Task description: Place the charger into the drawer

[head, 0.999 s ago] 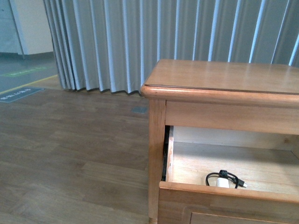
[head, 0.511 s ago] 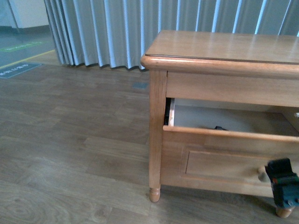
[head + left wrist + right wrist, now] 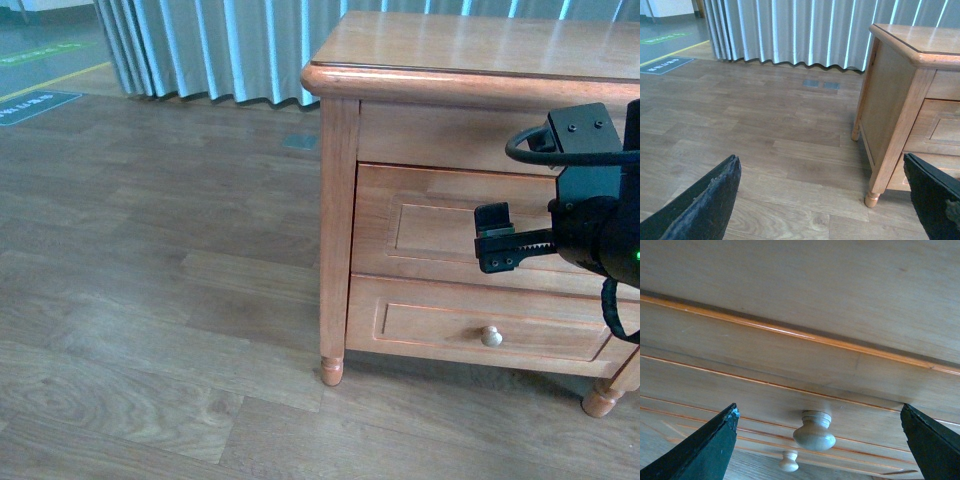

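Observation:
The drawer [image 3: 430, 225] is the upper, taller one of the honey-coloured cabinet [image 3: 335, 250], and its panelled front sits flush and shut. The charger is hidden. My right gripper [image 3: 497, 240] hovers open just in front of that drawer front. In the right wrist view the drawer's round pale knob [image 3: 814, 430] sits between the spread fingers [image 3: 705, 450], touching neither. My left gripper [image 3: 822, 165] hangs open over the floor to the left of the cabinet [image 3: 895, 100], holding nothing. The drawer's front [image 3: 945, 127] shows at that view's edge.
The shallower lower drawer [image 3: 440, 325] with its own knob [image 3: 491, 336] is shut below. The cabinet stands on turned feet [image 3: 331, 370] on a wooden floor [image 3: 150, 300]. Grey curtains [image 3: 220, 40] hang behind, to the left.
The drawer, open with the charger inside a second ago, is now shut. The view has tilted down. My right gripper has risen in front of the drawer front.

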Action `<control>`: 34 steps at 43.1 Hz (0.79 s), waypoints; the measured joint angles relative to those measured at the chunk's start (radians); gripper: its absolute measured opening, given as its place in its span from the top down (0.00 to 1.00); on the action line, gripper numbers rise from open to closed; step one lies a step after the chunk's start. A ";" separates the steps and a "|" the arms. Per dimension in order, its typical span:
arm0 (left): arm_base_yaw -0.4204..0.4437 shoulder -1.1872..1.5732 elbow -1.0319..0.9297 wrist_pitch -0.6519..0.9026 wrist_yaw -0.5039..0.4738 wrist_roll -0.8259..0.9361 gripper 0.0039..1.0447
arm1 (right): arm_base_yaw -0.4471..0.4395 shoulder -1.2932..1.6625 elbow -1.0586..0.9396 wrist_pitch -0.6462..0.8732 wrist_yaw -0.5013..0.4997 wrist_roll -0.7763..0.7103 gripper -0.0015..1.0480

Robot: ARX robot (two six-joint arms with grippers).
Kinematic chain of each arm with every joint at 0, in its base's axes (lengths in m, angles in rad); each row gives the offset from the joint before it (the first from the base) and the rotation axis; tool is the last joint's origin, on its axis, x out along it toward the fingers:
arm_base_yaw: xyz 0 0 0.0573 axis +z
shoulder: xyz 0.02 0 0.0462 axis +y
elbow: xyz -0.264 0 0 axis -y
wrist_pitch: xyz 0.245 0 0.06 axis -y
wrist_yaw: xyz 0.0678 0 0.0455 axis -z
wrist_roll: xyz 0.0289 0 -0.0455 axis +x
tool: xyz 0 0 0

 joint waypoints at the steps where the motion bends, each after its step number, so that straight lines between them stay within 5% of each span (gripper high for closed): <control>1: 0.000 0.000 0.000 0.000 0.000 0.000 0.06 | 0.003 0.006 0.005 0.006 0.014 0.002 0.08; 12: 0.000 0.000 0.000 0.000 0.000 0.000 0.06 | 0.007 -0.011 -0.023 0.050 0.003 0.032 0.08; 22: 0.000 0.000 0.000 0.000 0.000 0.000 0.06 | 0.006 -0.320 -0.261 0.064 -0.038 0.034 0.08; 34: 0.000 0.000 0.000 0.000 0.000 0.000 0.06 | -0.031 -0.735 -0.543 -0.088 -0.047 0.069 0.08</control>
